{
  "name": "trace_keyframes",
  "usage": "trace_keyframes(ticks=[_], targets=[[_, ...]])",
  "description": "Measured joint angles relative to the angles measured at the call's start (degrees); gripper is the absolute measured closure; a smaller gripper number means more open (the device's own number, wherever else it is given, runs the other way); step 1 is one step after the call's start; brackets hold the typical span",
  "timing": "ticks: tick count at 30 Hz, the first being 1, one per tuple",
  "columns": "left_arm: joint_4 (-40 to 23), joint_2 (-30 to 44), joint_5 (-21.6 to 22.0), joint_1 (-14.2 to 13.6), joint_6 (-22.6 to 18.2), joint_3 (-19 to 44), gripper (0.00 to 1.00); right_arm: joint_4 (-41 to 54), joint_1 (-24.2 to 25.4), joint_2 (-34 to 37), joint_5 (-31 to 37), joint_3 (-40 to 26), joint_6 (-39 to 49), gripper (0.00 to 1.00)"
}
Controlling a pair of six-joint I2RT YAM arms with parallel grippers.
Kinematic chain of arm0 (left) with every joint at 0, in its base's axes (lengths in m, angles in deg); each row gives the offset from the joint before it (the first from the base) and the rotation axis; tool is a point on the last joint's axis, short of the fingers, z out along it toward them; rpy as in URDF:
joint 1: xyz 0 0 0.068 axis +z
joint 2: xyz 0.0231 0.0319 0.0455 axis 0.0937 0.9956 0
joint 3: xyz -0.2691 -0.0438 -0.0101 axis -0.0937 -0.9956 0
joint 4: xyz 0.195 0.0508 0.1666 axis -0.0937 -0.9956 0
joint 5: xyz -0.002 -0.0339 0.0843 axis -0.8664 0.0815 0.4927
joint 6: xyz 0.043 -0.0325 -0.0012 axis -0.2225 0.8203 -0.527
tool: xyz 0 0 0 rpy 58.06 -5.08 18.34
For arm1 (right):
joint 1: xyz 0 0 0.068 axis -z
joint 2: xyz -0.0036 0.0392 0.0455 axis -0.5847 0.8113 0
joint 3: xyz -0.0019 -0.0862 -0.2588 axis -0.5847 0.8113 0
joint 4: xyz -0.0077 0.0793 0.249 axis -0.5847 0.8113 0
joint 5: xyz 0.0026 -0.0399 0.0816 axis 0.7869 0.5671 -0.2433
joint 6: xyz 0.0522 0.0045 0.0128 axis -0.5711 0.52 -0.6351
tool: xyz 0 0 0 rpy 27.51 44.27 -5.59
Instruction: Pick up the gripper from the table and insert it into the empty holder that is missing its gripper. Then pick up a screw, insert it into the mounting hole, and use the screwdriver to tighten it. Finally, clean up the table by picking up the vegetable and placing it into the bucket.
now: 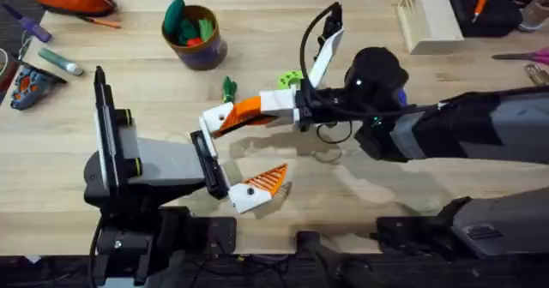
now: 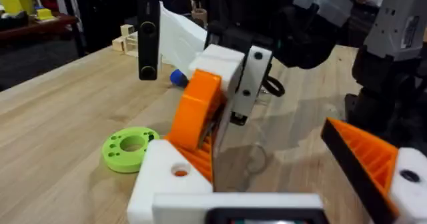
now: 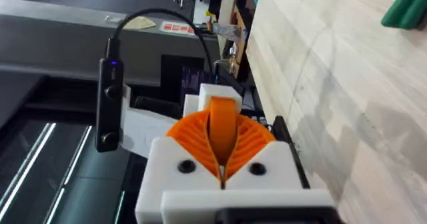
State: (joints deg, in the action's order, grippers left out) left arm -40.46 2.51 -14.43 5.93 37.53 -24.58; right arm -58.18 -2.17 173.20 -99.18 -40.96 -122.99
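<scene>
Right end effector, closed on orange gripper beside left end effector's open holder; we advise square, slow seating.

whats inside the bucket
The bucket holds green toy vegetables and a small orange-red piece, poking above the tan rim. Anything lower down is covered by them and the wall.

You see two robot arms, one bucket, one green ring, one leafy vegetable, one wooden box and a few pens.
</scene>
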Motion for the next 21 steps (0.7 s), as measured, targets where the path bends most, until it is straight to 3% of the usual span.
trace_keyframes(ticks=[21], targets=[[-0.1,0.0,-0.6,-0.1,-0.1,0.0,0.001,0.2,-0.4,-1.3,1.5,1.1,0.0,0.989]])
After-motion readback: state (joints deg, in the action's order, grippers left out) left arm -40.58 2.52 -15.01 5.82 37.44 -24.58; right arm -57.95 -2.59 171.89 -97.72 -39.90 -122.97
